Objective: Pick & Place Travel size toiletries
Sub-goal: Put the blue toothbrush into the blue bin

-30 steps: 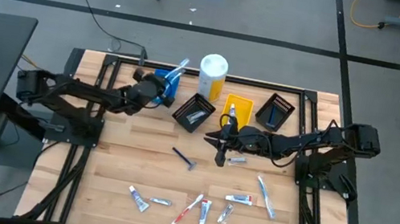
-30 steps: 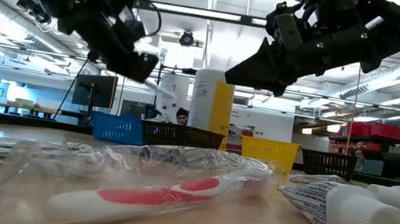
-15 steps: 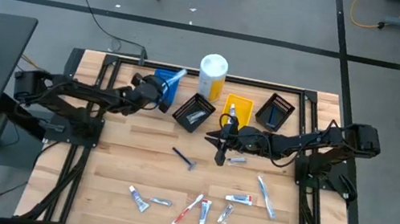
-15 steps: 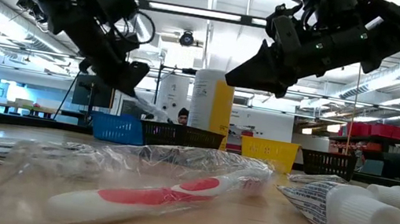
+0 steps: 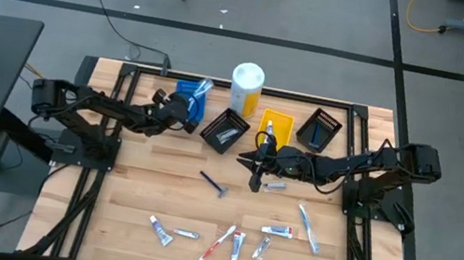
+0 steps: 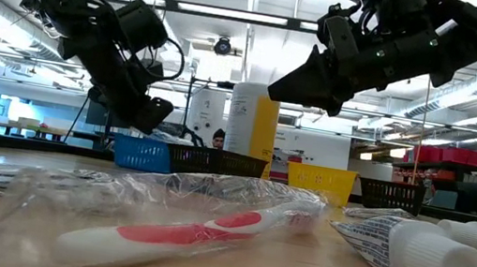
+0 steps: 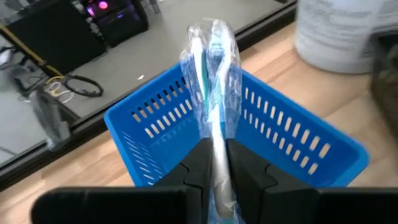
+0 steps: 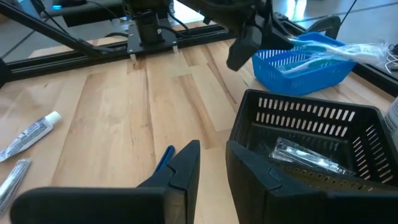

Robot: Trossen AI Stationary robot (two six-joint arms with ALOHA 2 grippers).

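My left gripper (image 7: 214, 163) is at the blue bin (image 5: 188, 97) at the far left, shut on a clear-wrapped pale-blue toothbrush (image 7: 212, 74) that reaches out over the bin. My right gripper (image 8: 212, 163) hovers open above the middle of the table, next to the near black bin (image 8: 305, 143), with nothing between its fingers. A dark blue razor (image 5: 213, 184) lies on the wood below it. Several tubes (image 5: 237, 246) and a red toothbrush (image 5: 218, 244) lie near the front edge, and a pale toothbrush (image 5: 308, 228) lies to their right. My left gripper pinches the wrapped toothbrush's near end (image 7: 216, 146) between its two fingers. The fingers come from the table's left, slanting down, and lie along the toothbrush. It points ahead over the blue bin, and its far end (image 8: 367, 48) sticks out past the rim. Whether it touches the rim I cannot tell.
A tall white-and-yellow cylinder (image 5: 247, 85) stands behind the bins. A yellow bin (image 5: 276, 126) and a second black bin (image 5: 320, 129) stand at the far right. The near black bin holds a wrapped item (image 8: 308, 155). A tube (image 5: 275, 185) lies under my right arm.
My left gripper has sunk toward the blue bin and tipped its fingers downward. The toothbrush, which stuck up above the bin, has come down with it and now lies low over the bin.
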